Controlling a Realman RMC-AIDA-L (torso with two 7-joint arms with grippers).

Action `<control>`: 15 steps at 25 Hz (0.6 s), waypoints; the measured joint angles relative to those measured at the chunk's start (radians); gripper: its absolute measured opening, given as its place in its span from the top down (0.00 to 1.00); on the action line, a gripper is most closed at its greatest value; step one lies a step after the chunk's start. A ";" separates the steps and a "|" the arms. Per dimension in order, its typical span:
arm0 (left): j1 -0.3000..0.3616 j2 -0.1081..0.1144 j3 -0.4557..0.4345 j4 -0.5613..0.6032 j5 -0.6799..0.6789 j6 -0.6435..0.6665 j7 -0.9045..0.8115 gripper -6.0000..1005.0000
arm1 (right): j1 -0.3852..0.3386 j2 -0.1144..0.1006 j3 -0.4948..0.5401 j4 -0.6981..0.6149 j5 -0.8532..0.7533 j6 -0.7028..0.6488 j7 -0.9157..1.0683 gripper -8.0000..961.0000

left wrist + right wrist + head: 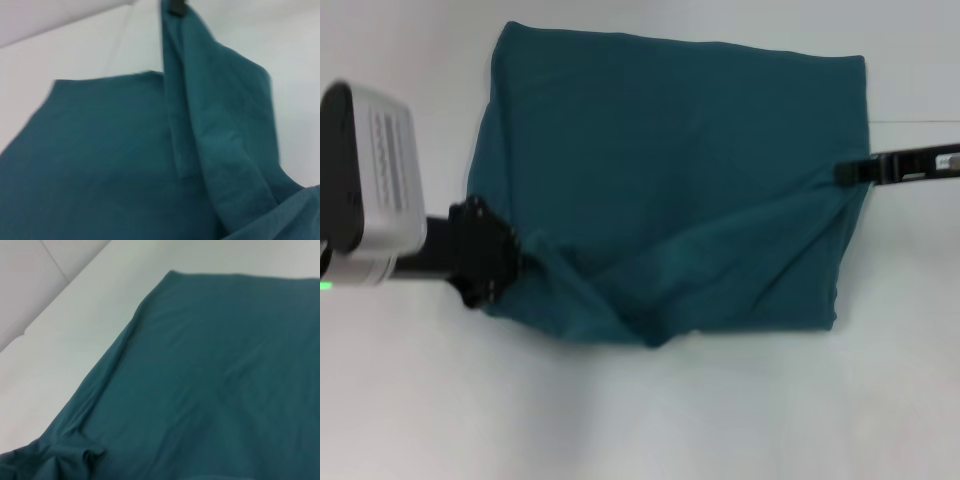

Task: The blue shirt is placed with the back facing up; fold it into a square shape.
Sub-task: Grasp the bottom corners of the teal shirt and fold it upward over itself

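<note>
Shirt partly folded, both end effectors at its edges

Blue shirt (670, 170) spread plain side up across middle of white counter (640, 420), roughly rectangular, far edge straight, right edge near straight. Near-left portion bunched into diagonal creases running from left side toward a point at near edge. No lettering visible.

Left end effector (510, 255) at shirt's near-left edge, black body touching the cloth, fabric gathered and drawn toward it. Fingers hidden by cloth and housing; grip state cannot be told. Grey wrist housing (380, 180) just beside it, at picture's left.

Right end effector (850, 172) at shirt's right edge, black tip meeting the fabric, creases radiating from that spot. Pinched shut on the cloth.

Left wrist view: raised fold of cloth (215, 115) standing above the flat layer, dark tip (175, 6) at its top end.

Right wrist view: flat teal surface (225, 370), small bunch (80, 455) at one corner.
</note>
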 joint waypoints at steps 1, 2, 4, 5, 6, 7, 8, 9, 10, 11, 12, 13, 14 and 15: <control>-0.020 0.000 -0.015 -0.011 0.000 -0.009 -0.016 0.98 | 0.005 -0.005 0.008 0.003 -0.001 0.002 -0.004 0.98; -0.040 -0.001 -0.028 -0.023 -0.001 -0.023 -0.034 0.98 | 0.011 -0.011 0.014 0.009 -0.002 0.007 -0.008 0.98; -0.077 0.000 -0.043 -0.046 -0.001 -0.062 -0.072 0.98 | 0.022 -0.021 0.022 0.020 -0.003 0.021 -0.015 0.98; -0.091 0.000 -0.048 -0.054 -0.001 -0.080 -0.086 0.98 | 0.027 -0.026 0.024 0.027 -0.003 0.030 -0.020 0.98; -0.108 0.001 -0.061 -0.070 -0.001 -0.101 -0.100 0.98 | 0.031 -0.030 0.026 0.036 -0.004 0.044 -0.026 0.98; -0.143 0.001 -0.093 -0.102 -0.001 -0.132 -0.114 0.98 | 0.035 -0.033 0.027 0.046 -0.005 0.057 -0.031 0.98; -0.143 0.001 -0.093 -0.102 -0.001 -0.132 -0.114 0.98 | 0.039 -0.034 0.028 0.055 -0.007 0.070 -0.035 0.98; -0.160 0.001 -0.111 -0.118 -0.001 -0.146 -0.117 0.98 | 0.044 -0.035 0.029 0.064 -0.010 0.084 -0.039 0.98; -0.175 0.001 -0.125 -0.131 -0.001 -0.159 -0.120 0.98 | 0.047 -0.036 0.030 0.072 -0.012 0.098 -0.043 0.98; -0.190 0.001 -0.137 -0.146 -0.001 -0.175 -0.123 0.98 | 0.048 -0.036 0.031 0.077 -0.013 0.108 -0.048 0.98; -0.206 0.002 -0.148 -0.163 -0.001 -0.197 -0.127 0.98 | 0.049 -0.036 0.032 0.081 -0.014 0.118 -0.052 0.98; -0.215 0.002 -0.154 -0.173 -0.001 -0.212 -0.130 0.98 | 0.050 -0.037 0.033 0.085 -0.014 0.126 -0.054 0.98; -0.225 0.003 -0.163 -0.191 -0.001 -0.237 -0.132 0.98 | 0.050 -0.037 0.034 0.087 -0.015 0.134 -0.055 0.98; -0.236 0.003 -0.171 -0.206 0.000 -0.259 -0.133 0.98 | 0.050 -0.037 0.035 0.088 -0.016 0.141 -0.056 0.98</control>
